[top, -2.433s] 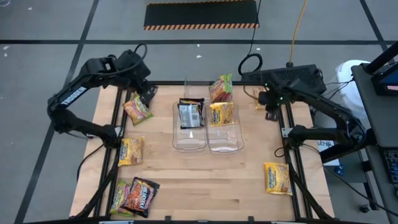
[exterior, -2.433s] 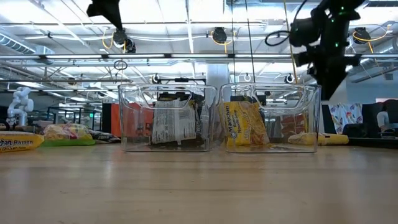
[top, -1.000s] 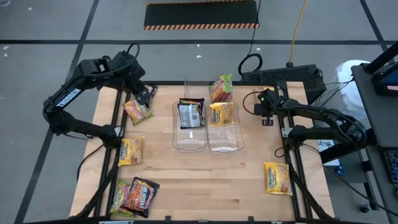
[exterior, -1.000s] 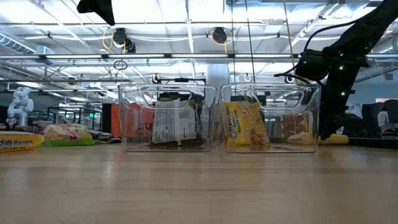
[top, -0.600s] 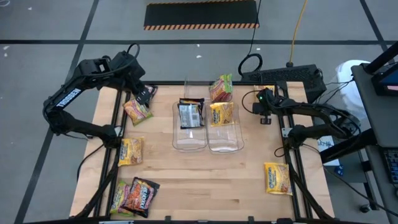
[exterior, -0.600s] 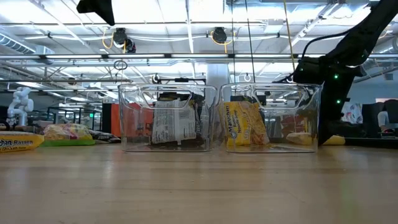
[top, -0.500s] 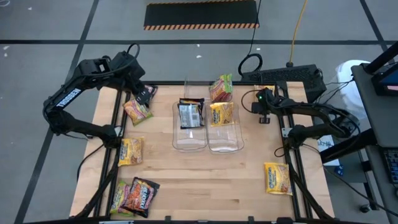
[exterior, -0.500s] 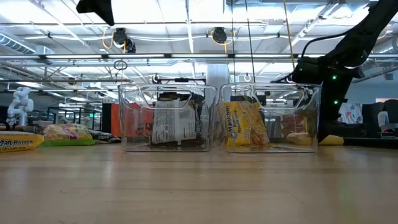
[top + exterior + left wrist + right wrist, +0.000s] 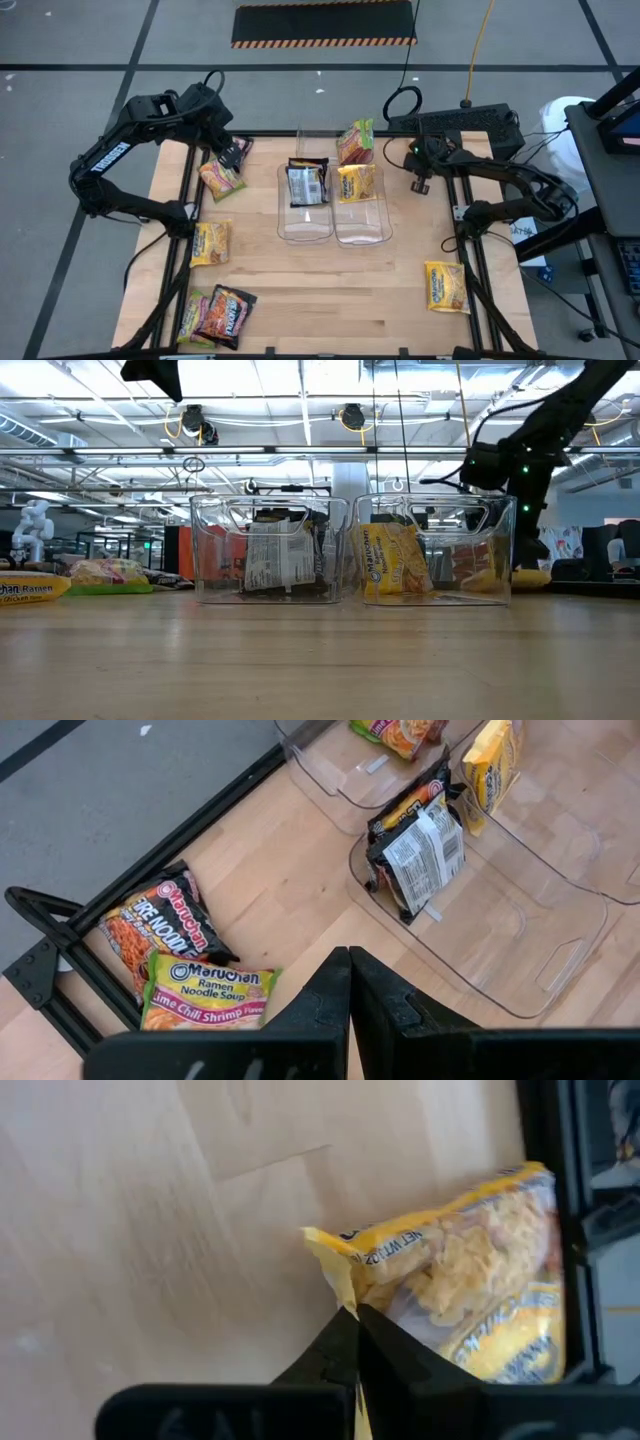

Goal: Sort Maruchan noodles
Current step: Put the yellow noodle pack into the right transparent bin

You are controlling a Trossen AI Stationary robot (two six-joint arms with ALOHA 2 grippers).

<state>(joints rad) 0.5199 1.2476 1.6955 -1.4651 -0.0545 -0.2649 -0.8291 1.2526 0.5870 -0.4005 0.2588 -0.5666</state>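
Note:
Maruchan noodle packets lie about the table: an orange one [image 9: 222, 178], a yellow one [image 9: 210, 243], a dark one with a green one [image 9: 218, 315] and a yellow one [image 9: 447, 286]. The clear bins hold a dark packet [image 9: 307, 184], a yellow packet [image 9: 356, 183] and a pink-green packet [image 9: 355, 141]. At the far right corner my right gripper [image 9: 420, 184] is shut on another yellow packet [image 9: 470, 1270]. My left gripper [image 9: 235, 152] hangs shut and empty, high over the far left. My right gripper pinches the yellow packet's crimped end, at its corner [image 9: 343, 1285], between its two fingers. The fingers slant down at it from above. The pinched corner stands up toward the fingers, while the packet's far part [image 9: 530, 576] stays low by the table's right frame.
The three clear bins stand mid-table: two side by side [image 9: 305, 228] [image 9: 362, 230] and one behind them [image 9: 318, 135]. Black frame rails [image 9: 462, 190] run along the table's left and right sides. Bare wood [image 9: 330, 290] lies in front of the bins.
My right gripper has gone a little toward the table's left, toward the bins, has come down close to the table's surface and has rolled at the wrist. My left arm has kept still.

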